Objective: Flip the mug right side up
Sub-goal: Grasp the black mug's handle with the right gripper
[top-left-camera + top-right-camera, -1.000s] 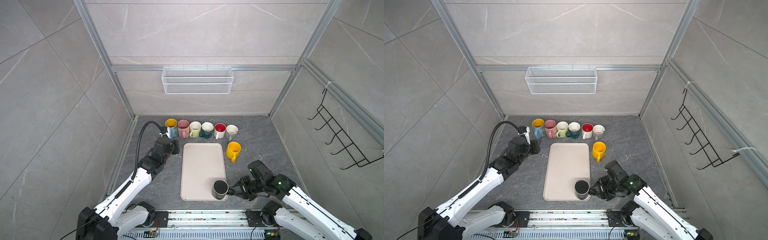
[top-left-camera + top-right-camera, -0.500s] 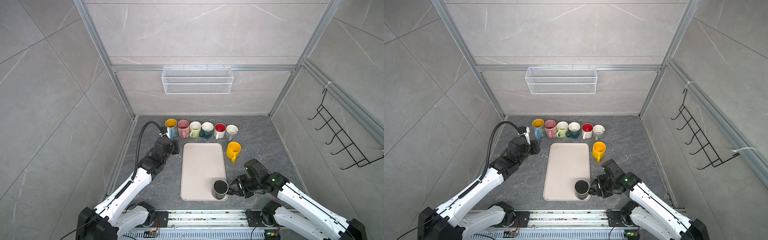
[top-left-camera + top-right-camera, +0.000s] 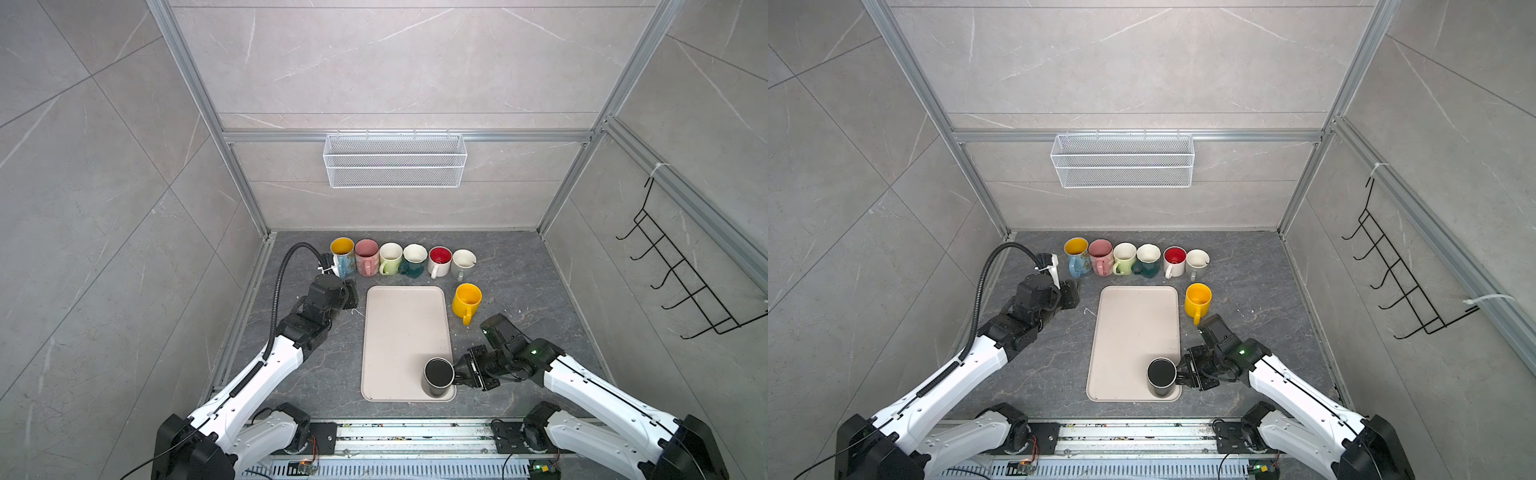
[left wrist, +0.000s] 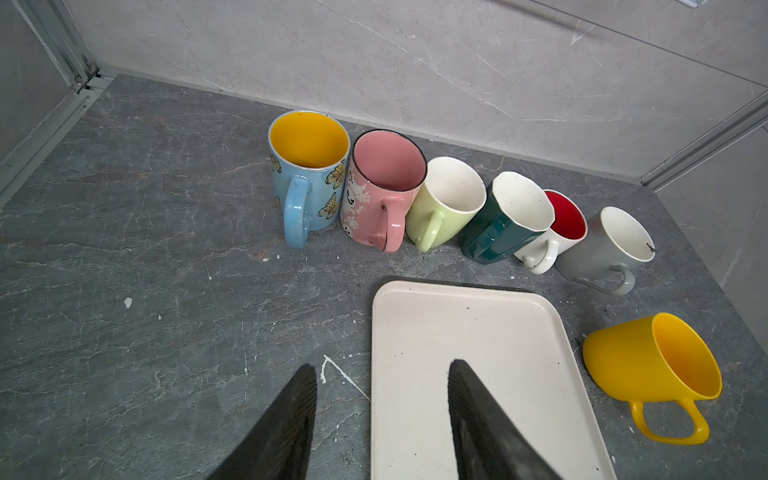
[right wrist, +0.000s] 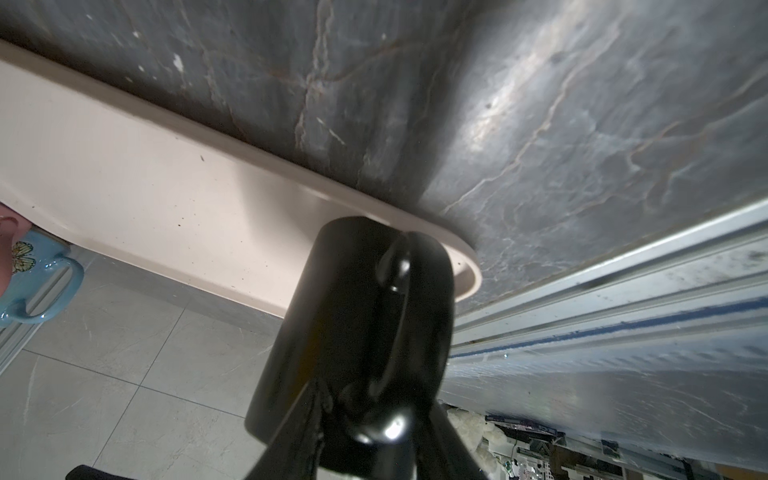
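The left gripper [image 4: 382, 365] is hovering off the tray's [image 3: 405, 332] 10 o'clock corner. Its fingers are standing apart with nothing between them. A mug row [image 3: 403, 259] is lining the back of the table [image 3: 519, 282] at the tray's 12 o'clock, and a yellow mug [image 3: 466, 300] is standing at its 2 o'clock, just off the edge.

The mug [image 3: 438, 372] is standing on end in the tray's 5 o'clock corner, close to the rim. The right gripper [image 3: 460, 372] is reaching in low from the mug's 3 o'clock. In the right wrist view its jaws are sitting either side of the handle [image 5: 395, 316]. Whether they are already pressing on it I cannot tell.

I am judging the mug to be glazed ceramic. That makes it stiff, fairly heavy for these thin fingers, slick on the wall, and liable to chip if it drops onto the tray. The handle is offering the surest hold, since the loop is stopping the fingers from sliding off. The body may swing around that grip as it is being tipped, though, so a firm squeeze low on the loop looks wise. Pinching across the wall and rim is the alternative.

The mug is looking plain, glossy black and straight-sided, with a slim loop handle. From above, its top face is showing as a dark matte disc inside a thin rim. Whether that is the base or the mouth I cannot tell.
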{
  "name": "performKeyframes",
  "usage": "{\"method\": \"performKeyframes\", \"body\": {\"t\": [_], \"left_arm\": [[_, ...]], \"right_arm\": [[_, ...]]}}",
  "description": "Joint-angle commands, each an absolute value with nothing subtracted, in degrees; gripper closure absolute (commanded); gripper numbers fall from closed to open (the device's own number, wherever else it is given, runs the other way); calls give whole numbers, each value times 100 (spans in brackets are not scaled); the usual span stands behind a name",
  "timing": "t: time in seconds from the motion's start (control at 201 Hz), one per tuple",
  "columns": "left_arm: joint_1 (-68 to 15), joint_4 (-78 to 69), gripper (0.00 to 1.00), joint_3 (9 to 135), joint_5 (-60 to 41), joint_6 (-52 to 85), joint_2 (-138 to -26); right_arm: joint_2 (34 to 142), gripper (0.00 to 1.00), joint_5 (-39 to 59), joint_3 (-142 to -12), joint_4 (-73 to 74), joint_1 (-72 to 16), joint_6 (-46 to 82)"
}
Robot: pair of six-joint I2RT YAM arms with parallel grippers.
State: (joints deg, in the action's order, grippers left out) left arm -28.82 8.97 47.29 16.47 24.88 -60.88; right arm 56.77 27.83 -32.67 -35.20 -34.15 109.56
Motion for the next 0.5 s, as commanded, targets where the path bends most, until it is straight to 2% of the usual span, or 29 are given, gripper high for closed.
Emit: {"method": "performKeyframes", "body": {"t": [0.0, 0.493], "left_arm": [[-2843, 893, 46, 4715, 1752, 2408, -5938], [-2841, 965, 46, 4696, 1811, 2380, -5935]], "right_arm": [[5822, 63, 2926, -3235, -3378, -3410, 10859], [6185, 67, 3077, -3226, -3070, -3410, 10766]]}}
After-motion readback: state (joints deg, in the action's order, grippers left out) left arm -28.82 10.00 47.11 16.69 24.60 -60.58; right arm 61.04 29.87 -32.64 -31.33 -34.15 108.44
